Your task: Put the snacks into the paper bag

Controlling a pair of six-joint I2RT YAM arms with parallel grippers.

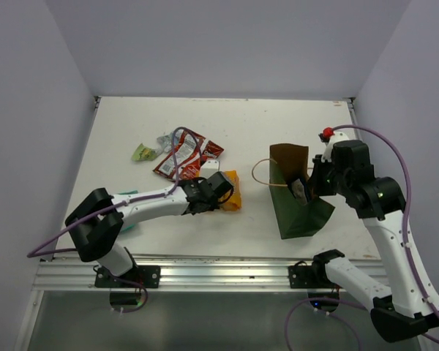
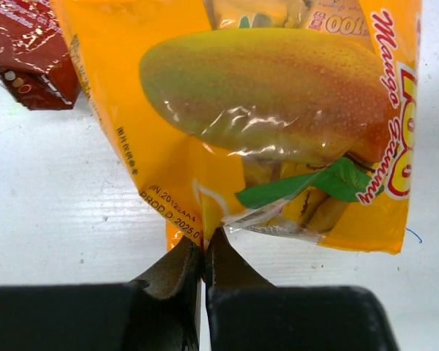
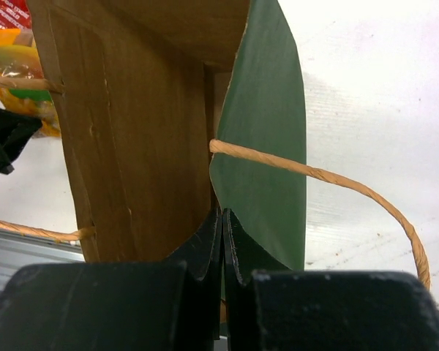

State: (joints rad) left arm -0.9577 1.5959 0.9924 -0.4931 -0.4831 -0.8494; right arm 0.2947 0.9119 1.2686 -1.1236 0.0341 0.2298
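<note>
Orange-yellow mango packet (image 2: 278,131) sits left of the paper bag (image 1: 301,212), near it. Its bottom seam is pinched in the closed left tool (image 2: 203,252), and its long axis runs straight away from those jaws. Whether it rests on the worktop (image 1: 278,124) or hangs just above is hard to tell. The right tool (image 3: 222,230) is clamped on the bag's wall. The carry should go rightward to the bag's mouth, and the left arm is nearer.

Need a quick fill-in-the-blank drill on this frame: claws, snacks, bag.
The left claw is shut on the edge of the ____ crinkly mango-print snack packet.
The right claw pinches a wall of the upright paper bag, dark green outside and ____ inside.
The bag stands on the ____ arm's side.
Missing: orange-yellow; brown; right.
</note>
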